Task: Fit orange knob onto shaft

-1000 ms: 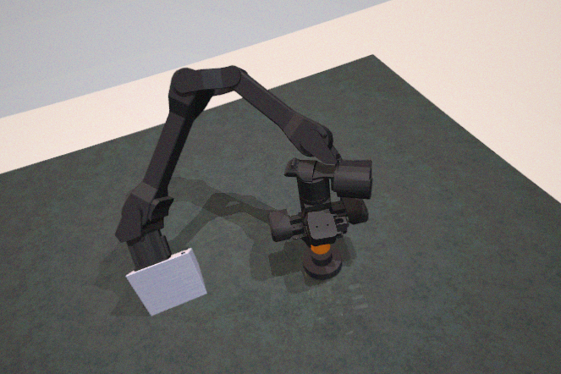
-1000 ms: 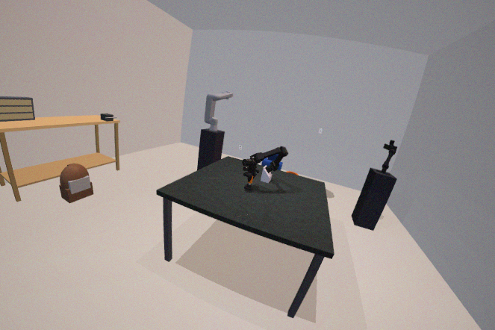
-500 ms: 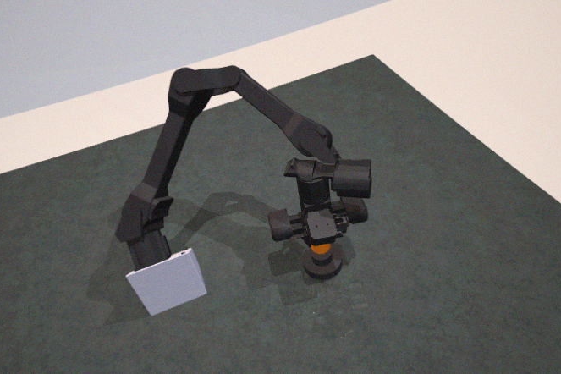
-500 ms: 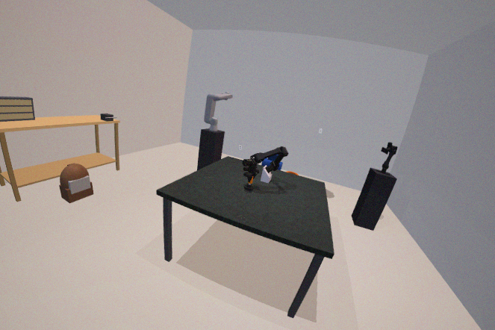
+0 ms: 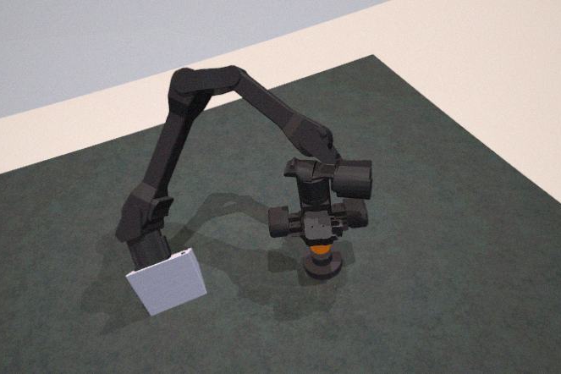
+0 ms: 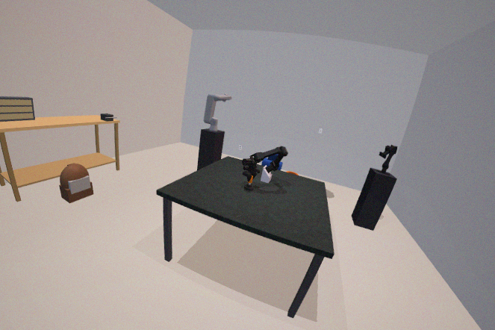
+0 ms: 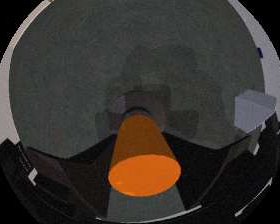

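The orange knob (image 5: 321,250) (image 6: 250,179) (image 7: 144,175) is upright between the fingers of my gripper (image 5: 320,244) (image 7: 139,137), which is shut on it and points down. The round dark pedestal (image 5: 310,269) (image 6: 248,188) (image 7: 158,106) is directly below the knob. In the top view a short grey-brown cylinder shows between the knob's underside and the pedestal's wide base. The silver shaft, its flat side and the knob's hole cannot be made out, so I cannot tell whether the flats line up or whether the knob is on the shaft.
The arm's pale block-shaped base (image 5: 171,282) (image 6: 266,175) (image 7: 252,112) is beside the pedestal, to its left in the top view. The arm arches over the dark green tabletop (image 5: 422,286) (image 6: 287,210). A wooden bench (image 6: 57,122) is far off in the room.
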`<state>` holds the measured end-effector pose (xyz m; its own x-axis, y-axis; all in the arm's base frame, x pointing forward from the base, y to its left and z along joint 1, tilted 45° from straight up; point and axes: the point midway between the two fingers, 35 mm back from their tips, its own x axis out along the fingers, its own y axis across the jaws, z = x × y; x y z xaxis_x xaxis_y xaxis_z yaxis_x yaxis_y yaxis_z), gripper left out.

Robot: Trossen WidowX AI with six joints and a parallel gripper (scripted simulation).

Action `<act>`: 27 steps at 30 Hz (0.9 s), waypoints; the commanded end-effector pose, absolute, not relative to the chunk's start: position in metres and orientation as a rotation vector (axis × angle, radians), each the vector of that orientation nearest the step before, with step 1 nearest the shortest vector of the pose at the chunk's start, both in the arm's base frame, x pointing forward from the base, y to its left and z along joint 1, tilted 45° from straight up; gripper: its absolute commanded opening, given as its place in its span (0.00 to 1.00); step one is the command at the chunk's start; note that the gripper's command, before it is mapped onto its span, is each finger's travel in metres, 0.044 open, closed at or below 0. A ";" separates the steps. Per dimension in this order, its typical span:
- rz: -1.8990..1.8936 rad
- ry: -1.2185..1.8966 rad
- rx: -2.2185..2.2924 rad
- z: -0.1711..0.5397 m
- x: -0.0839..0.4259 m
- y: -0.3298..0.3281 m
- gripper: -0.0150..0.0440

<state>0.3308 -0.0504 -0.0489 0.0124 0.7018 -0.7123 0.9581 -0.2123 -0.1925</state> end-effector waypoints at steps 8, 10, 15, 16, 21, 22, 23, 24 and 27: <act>-1.109 1.687 1.996 -0.051 0.331 -0.047 0.25; -1.109 1.687 1.996 -0.051 0.331 -0.047 0.25; -1.109 1.687 1.996 -0.051 0.331 -0.047 0.25; -1.109 1.687 1.996 -0.051 0.331 -0.047 0.25; -1.109 1.687 1.996 -0.048 0.331 -0.049 0.25; -1.109 1.687 1.996 -0.048 0.331 -0.049 0.25; -1.109 1.687 1.996 -0.047 0.331 -0.049 0.25; -1.109 1.687 1.996 -0.047 0.331 -0.050 0.25; -1.166 1.674 2.028 -0.047 0.331 -0.050 0.25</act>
<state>0.3306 -0.0482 -0.0481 0.0104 0.7009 -0.7132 0.9282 -0.2721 -0.2539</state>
